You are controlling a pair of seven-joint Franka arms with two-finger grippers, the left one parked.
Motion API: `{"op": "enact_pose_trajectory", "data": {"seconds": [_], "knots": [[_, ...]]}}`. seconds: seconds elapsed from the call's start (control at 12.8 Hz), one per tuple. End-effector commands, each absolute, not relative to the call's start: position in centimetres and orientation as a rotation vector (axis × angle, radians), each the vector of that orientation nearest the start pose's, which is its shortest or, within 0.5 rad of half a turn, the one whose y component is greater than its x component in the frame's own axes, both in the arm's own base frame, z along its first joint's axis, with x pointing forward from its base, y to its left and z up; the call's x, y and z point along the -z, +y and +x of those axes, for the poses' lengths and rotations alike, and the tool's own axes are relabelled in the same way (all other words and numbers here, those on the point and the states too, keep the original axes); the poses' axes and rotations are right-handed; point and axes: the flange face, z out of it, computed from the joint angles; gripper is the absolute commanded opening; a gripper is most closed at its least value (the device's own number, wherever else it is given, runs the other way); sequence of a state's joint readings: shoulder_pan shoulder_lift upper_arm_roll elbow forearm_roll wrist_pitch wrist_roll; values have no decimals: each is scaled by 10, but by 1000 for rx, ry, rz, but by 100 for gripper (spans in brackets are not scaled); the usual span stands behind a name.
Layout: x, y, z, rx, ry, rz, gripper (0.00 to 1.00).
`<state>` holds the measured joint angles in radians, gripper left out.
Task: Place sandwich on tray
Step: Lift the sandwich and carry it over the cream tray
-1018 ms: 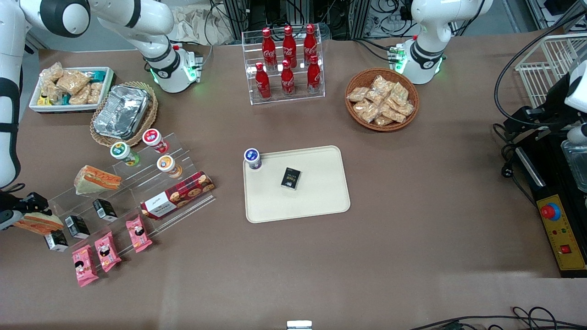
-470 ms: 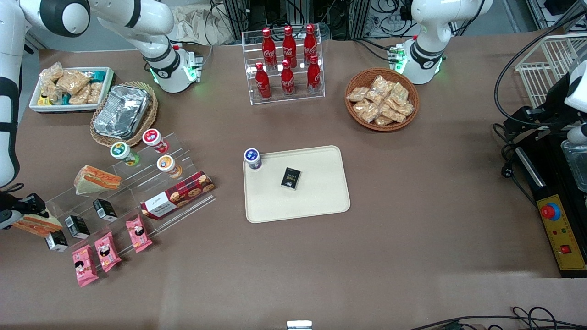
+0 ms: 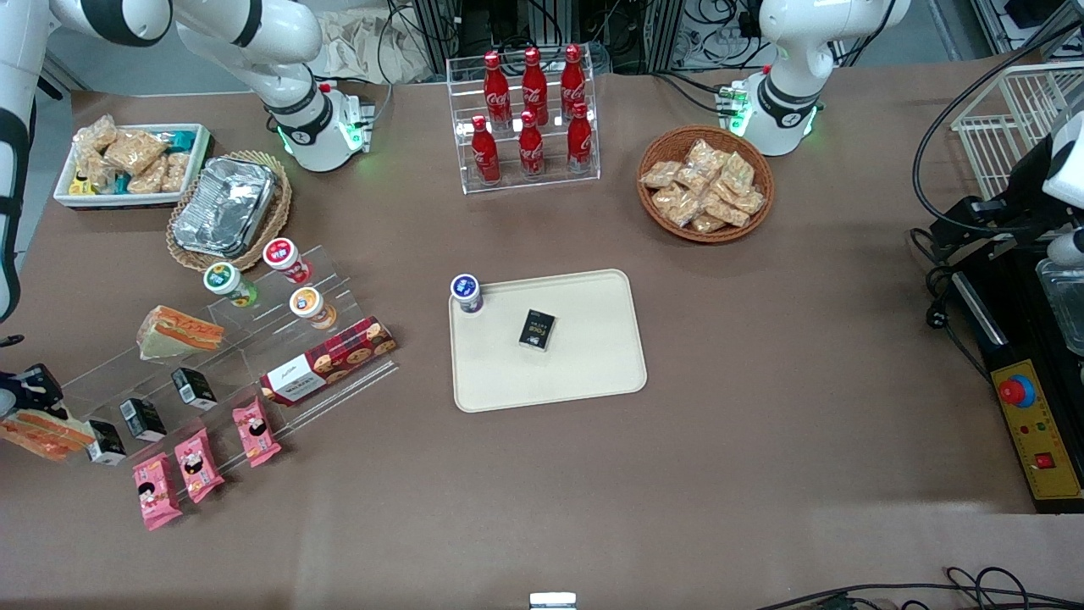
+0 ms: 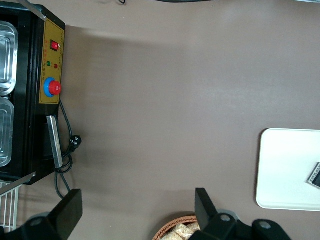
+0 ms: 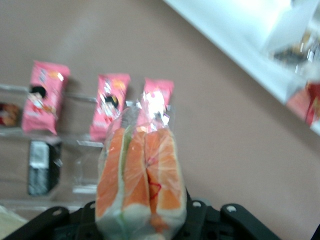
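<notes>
The sandwich [image 3: 41, 432], a clear-wrapped wedge with orange-red layers, hangs off the acrylic step shelf [image 3: 212, 373] at the working arm's end of the table. My right gripper [image 3: 27, 400] is shut on it. In the right wrist view the sandwich [image 5: 140, 177] fills the space between the jaws and hides the fingertips of the gripper [image 5: 142, 222]. The cream tray [image 3: 593, 373] lies mid-table, well away toward the parked arm's end. It carries a blue-lidded cup [image 3: 466, 293] and a small black box [image 3: 537, 329].
A second wedge sandwich [image 3: 179, 331] sits on the shelf, with lidded cups [image 3: 282, 257], black cartons [image 3: 142, 418], pink packets [image 3: 196, 462] and a cookie box [image 3: 329, 359]. A foil container [image 3: 226, 206], snack tub [image 3: 129, 163], cola rack [image 3: 527, 119] and snack basket [image 3: 705, 184] stand farther from the camera.
The gripper has carried the sandwich outward toward the working arm's table end and slightly nearer the camera, off the shelf. Everything else stays put.
</notes>
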<state>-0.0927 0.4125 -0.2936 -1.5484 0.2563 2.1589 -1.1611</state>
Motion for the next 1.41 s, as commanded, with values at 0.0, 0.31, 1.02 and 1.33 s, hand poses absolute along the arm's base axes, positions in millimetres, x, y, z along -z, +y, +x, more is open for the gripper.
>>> {"op": "enact_pose_trajectory", "data": {"seconds": [0.0, 0.31, 1.02, 1.33], "knots": [[-480, -152, 669, 470, -1258, -2916, 48], [-509, -2, 679, 499, -1629, -2751, 49], [-450, 351, 617, 472, -1920, -2448, 48], [-363, 431, 585, 377, -2072, -2333, 48]]}}
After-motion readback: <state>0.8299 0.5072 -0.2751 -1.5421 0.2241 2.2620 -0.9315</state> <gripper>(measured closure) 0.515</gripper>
